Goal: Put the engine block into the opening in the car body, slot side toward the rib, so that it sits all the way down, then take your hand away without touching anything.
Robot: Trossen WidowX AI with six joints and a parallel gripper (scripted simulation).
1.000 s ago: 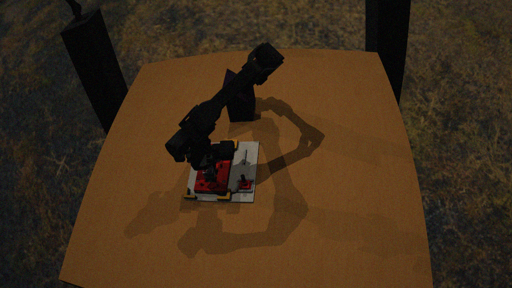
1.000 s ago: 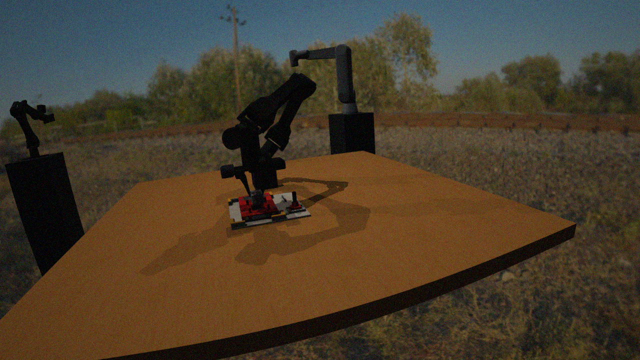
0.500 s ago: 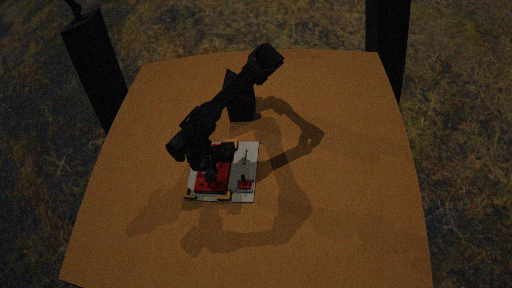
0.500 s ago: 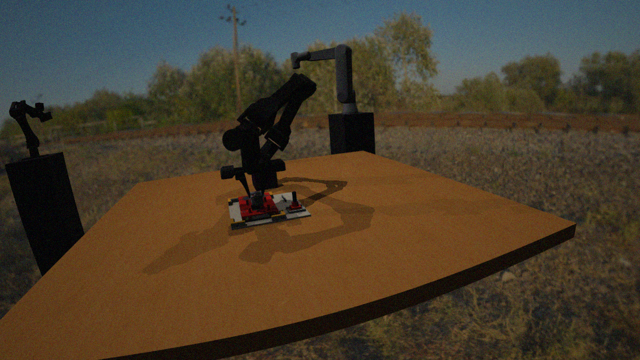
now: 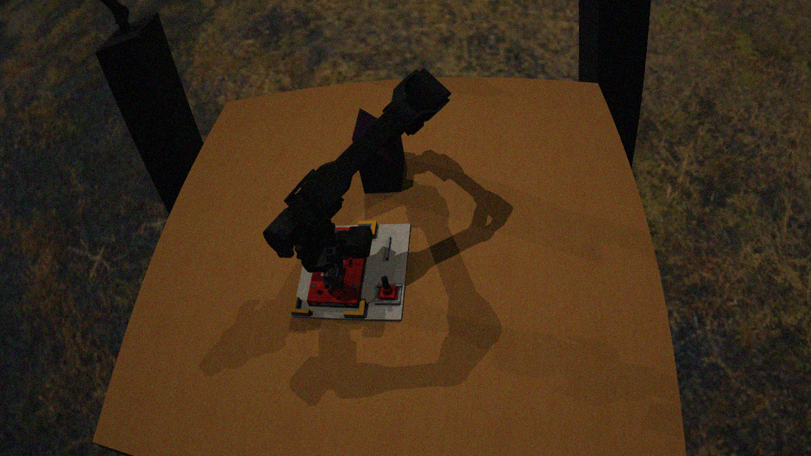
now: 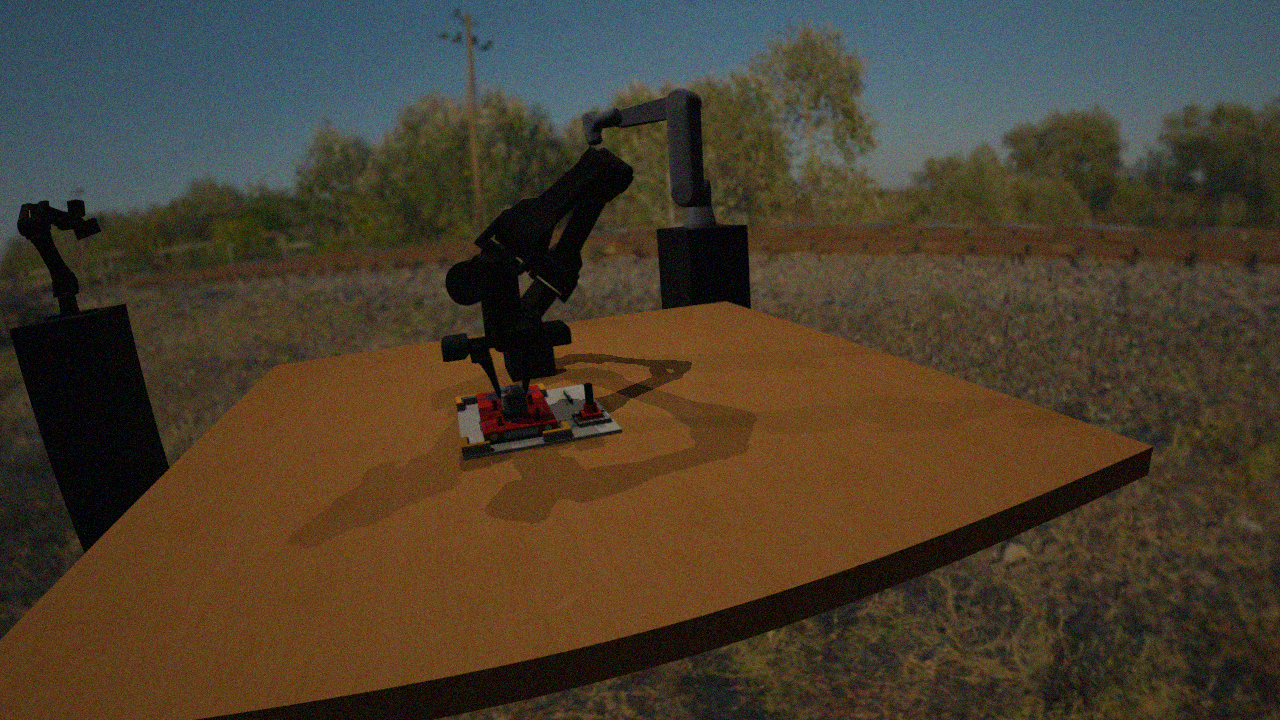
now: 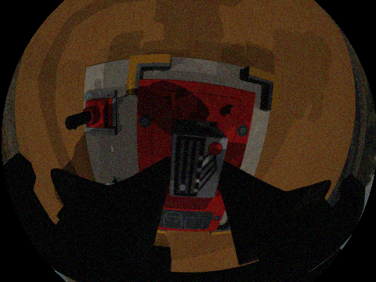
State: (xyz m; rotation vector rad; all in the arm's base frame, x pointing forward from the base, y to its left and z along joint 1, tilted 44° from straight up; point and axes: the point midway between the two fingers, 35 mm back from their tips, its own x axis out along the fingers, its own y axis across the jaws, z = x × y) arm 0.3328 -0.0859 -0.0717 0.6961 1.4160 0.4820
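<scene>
The grey engine block point(image 7: 198, 164) point(image 6: 513, 402) point(image 5: 332, 278) is between my fingers, with dark ribs and a small red cap on its top in the wrist view. My gripper point(image 7: 195, 164) is shut on it, one fingertip at each side. The red car body point(image 7: 154, 146) point(image 5: 352, 277) point(image 6: 542, 413) lies under and around the block. The block stands over the middle of the body. The opening, the rib and the block's slot side are hidden, so I cannot tell how deep the block sits.
The body lies on a grey-white board point(image 5: 396, 231) point(image 7: 254, 149) between yellow and black corner pieces point(image 5: 356, 309) point(image 7: 150, 63). A red base with an upright black handle point(image 5: 386, 286) point(image 6: 588, 401) point(image 7: 80, 119) stands on the board beside the body. A thin rod point(image 5: 389, 248) also stands there.
</scene>
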